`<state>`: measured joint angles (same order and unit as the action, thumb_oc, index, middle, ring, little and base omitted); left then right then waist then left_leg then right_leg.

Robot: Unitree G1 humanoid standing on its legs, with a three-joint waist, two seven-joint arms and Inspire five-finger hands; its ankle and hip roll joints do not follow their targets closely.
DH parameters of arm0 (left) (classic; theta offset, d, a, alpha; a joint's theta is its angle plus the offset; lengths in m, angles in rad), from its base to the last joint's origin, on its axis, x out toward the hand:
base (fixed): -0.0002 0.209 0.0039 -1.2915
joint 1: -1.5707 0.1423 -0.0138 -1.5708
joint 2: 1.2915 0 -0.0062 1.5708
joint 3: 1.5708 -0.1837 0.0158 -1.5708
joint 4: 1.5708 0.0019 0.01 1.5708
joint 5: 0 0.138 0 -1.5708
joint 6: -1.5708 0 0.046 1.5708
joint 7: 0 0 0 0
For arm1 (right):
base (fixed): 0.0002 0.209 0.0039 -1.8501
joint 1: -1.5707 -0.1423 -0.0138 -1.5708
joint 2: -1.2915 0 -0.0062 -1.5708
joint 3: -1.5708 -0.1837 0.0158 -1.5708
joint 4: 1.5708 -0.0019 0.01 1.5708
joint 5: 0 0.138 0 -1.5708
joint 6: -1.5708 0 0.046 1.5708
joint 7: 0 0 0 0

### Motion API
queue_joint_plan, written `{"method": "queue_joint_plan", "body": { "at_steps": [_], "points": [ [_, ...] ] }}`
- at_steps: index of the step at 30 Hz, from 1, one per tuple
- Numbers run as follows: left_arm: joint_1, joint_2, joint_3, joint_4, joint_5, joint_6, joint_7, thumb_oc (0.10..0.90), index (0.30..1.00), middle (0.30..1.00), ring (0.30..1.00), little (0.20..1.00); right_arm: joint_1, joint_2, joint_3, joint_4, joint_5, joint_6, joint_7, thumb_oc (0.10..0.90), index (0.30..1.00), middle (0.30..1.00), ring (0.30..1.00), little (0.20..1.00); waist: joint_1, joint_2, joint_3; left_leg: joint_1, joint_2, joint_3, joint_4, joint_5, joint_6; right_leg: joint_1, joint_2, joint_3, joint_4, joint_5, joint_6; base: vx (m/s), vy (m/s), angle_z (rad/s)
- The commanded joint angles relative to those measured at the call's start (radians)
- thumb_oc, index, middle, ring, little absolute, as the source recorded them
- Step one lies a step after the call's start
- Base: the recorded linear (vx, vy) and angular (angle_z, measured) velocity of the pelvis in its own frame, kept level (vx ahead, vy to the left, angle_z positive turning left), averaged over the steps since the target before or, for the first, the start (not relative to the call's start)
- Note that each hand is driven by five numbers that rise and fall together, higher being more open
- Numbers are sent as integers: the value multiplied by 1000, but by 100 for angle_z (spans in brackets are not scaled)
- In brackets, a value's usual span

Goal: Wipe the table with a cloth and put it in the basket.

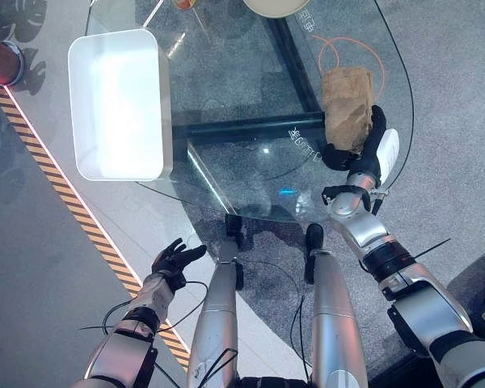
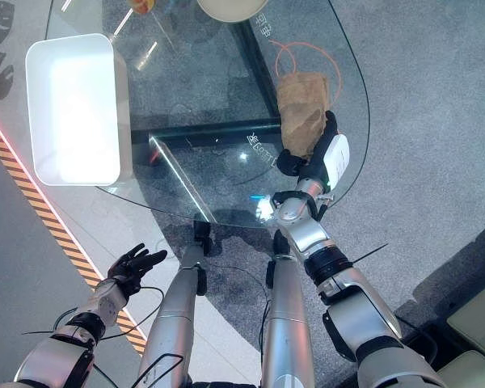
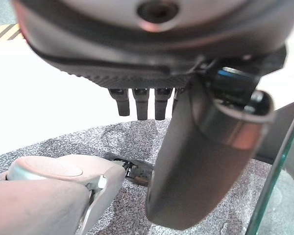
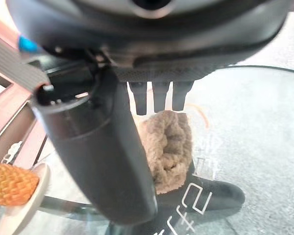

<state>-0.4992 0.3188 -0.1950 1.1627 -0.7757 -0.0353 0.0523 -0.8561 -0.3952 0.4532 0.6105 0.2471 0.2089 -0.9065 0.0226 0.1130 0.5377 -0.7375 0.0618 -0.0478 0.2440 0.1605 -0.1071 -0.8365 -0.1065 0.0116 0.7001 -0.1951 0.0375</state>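
A crumpled brown cloth [image 1: 345,101] lies on the right part of the round glass table [image 1: 226,89]. My right hand [image 1: 368,153] is at the cloth's near right edge. Its fingers reach along the cloth's side and its thumb points toward the near end. In the right wrist view the fingers [image 4: 159,98] are straight, and the cloth [image 4: 169,147] shows just past them. A white rectangular basket [image 1: 166,97] stands on the left side of the table and is empty. My left hand [image 1: 174,260] hangs open below and left of the table, over the floor.
A pale plate [image 1: 275,6] sits at the table's far edge. An orange cable loop [image 1: 339,44] shows beyond the cloth. A spiky orange thing [image 4: 10,183] rests on a plate. Yellow-and-black tape [image 1: 73,202] runs across the floor at the left.
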Motion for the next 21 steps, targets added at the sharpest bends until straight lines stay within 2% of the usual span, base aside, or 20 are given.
{"method": "queue_joint_plan", "body": {
  "at_steps": [1,8,13,14,15,16,21],
  "points": [
    [32,5,-28,49,23,-22,14,800,900,900,900,900,-78,-30,17,-12,-13,-32,-15,800,900,900,900,900,-3,12,-18,4,-108,65,137,-151,96,48,40,-71,-207,107,-42,8,-1,3],
    [23,3,-37,42,25,-14,18,800,900,900,900,900,-114,-24,38,33,-41,-24,19,800,900,900,900,900,6,16,-18,-2,-110,63,140,-150,97,40,39,-75,-202,109,-42,0,0,0],
    [23,3,-44,36,25,-13,18,800,900,900,900,900,-132,-26,55,46,-55,9,29,800,900,900,900,900,11,18,-18,-3,-112,62,139,-147,97,38,39,-77,-199,109,-41,0,0,0],
    [21,2,-44,33,24,-11,22,800,900,900,900,900,-137,-25,58,55,-65,16,38,525,665,665,665,625,13,19,-18,-3,-112,61,137,-145,98,38,39,-78,-198,109,-40,0,0,0],
    [19,2,-45,33,25,-9,23,800,900,900,900,900,-141,-25,61,61,-72,21,44,355,519,519,519,455,14,19,-18,-4,-112,61,137,-145,98,37,39,-79,-198,110,-40,0,0,0],
    [17,3,-45,32,27,-7,23,800,900,900,900,900,-147,-28,68,70,-91,31,55,100,300,300,300,200,16,20,-18,-5,-113,60,136,-144,98,36,38,-81,-199,110,-40,0,0,0],
    [15,6,-50,34,29,-5,13,800,900,900,900,900,-188,-45,100,117,-99,49,88,100,300,300,300,200,25,25,-18,-4,-115,59,127,-139,99,35,36,-88,-203,114,-39,0,0,0]
  ]
}}
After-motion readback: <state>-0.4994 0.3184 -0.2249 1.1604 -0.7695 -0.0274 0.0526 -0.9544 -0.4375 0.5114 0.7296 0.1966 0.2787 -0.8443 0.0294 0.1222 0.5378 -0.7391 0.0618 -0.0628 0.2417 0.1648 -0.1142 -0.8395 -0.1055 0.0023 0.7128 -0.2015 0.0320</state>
